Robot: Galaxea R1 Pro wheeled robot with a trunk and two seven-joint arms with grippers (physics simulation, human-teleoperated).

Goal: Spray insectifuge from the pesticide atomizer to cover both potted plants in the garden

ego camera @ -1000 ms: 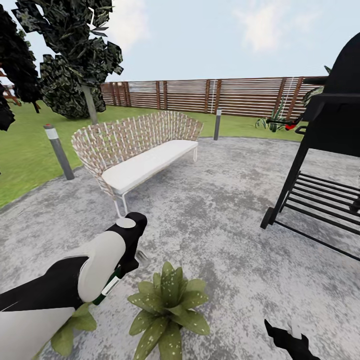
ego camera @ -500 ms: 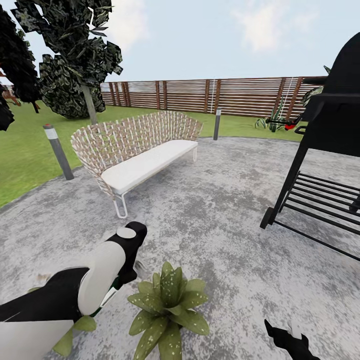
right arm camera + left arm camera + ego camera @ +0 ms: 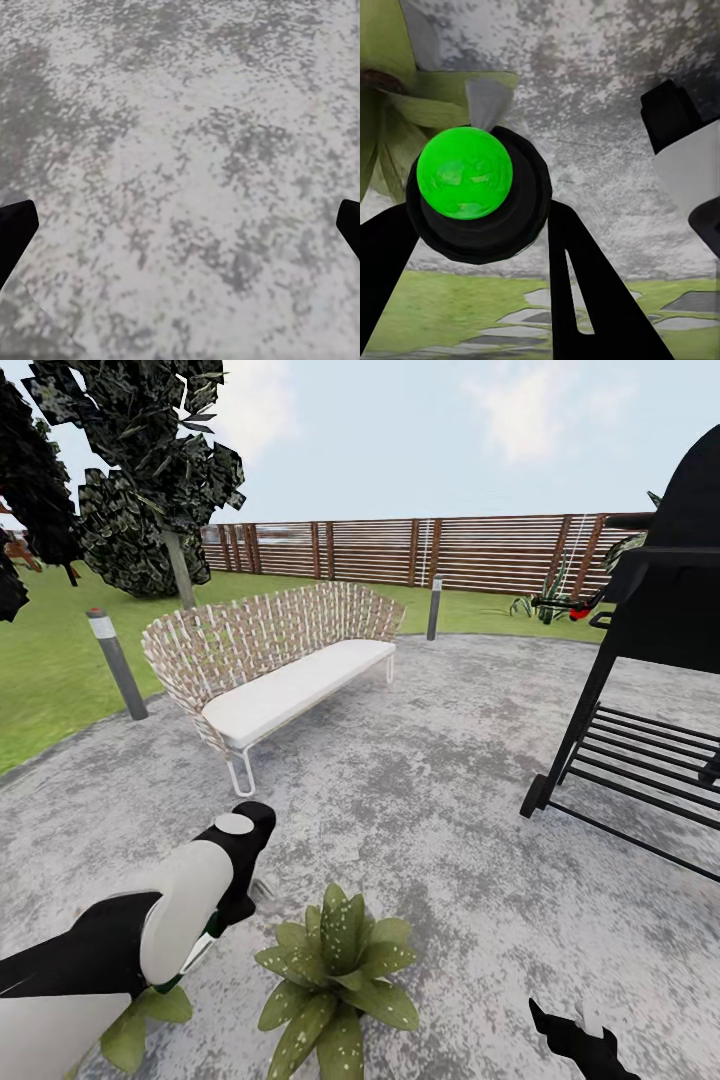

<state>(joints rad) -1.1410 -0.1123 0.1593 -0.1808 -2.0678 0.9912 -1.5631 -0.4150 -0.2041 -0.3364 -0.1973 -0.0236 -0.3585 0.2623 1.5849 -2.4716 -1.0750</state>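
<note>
Atomizer [image 3: 465, 174] sat pinched in left end effector [image 3: 472, 247], potted plant [image 3: 337, 972] at its 4 o'clock; right end effector [image 3: 180, 225] spread.

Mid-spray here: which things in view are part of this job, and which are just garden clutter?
Part of the job:
- pesticide atomizer, held in the left hand
- potted plant in front
- second potted plant, partly under the left arm

Just lying about:
- wicker bench
- black grill
- bollard lamp
- wooden fence

On the paving [image 3: 450, 780], a bench [image 3: 280, 660] stands left, a grill [image 3: 660, 630] right, one potted plant [image 3: 335, 970] nearest.
</note>
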